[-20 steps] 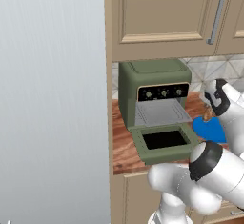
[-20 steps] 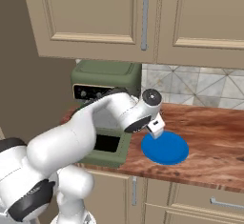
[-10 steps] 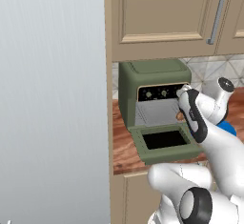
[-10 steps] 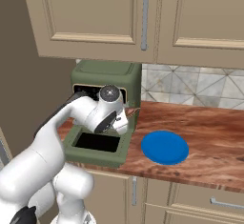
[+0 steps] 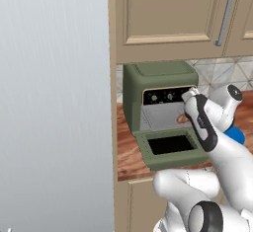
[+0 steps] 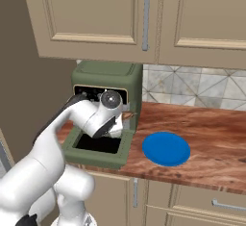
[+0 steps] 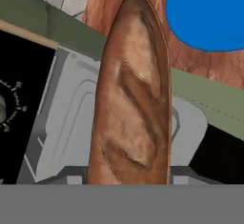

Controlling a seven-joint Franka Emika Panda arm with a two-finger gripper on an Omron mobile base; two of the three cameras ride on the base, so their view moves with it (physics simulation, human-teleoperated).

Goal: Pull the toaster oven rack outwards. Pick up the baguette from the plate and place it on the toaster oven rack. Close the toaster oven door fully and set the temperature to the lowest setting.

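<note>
The olive-green toaster oven (image 5: 157, 80) (image 6: 108, 80) stands on the counter with its door (image 5: 171, 148) (image 6: 97, 148) folded down flat. Inside the open cavity the rack (image 5: 159, 119) (image 7: 66, 123) shows as a grey surface. My gripper (image 5: 186, 117) (image 6: 123, 121) hovers at the cavity mouth above the door, shut on the baguette (image 7: 130, 99) (image 5: 181, 120) (image 6: 128, 116). The brown loaf shows between the fingertips in the hand view. To the right of the oven lies the blue plate (image 6: 166, 148) (image 5: 236, 135) (image 7: 209, 13) with nothing on it.
Wall cabinets (image 6: 144, 18) hang low over the oven. A tall grey appliance side (image 5: 54, 102) walls off the left. The wooden counter (image 6: 211, 133) runs on to the right of the plate. The black control strip (image 5: 168, 96) (image 7: 16, 113) sits above the cavity.
The arm has swung left from over the plate to the front of the oven, carrying the baguette with it. The plate is left bare.
</note>
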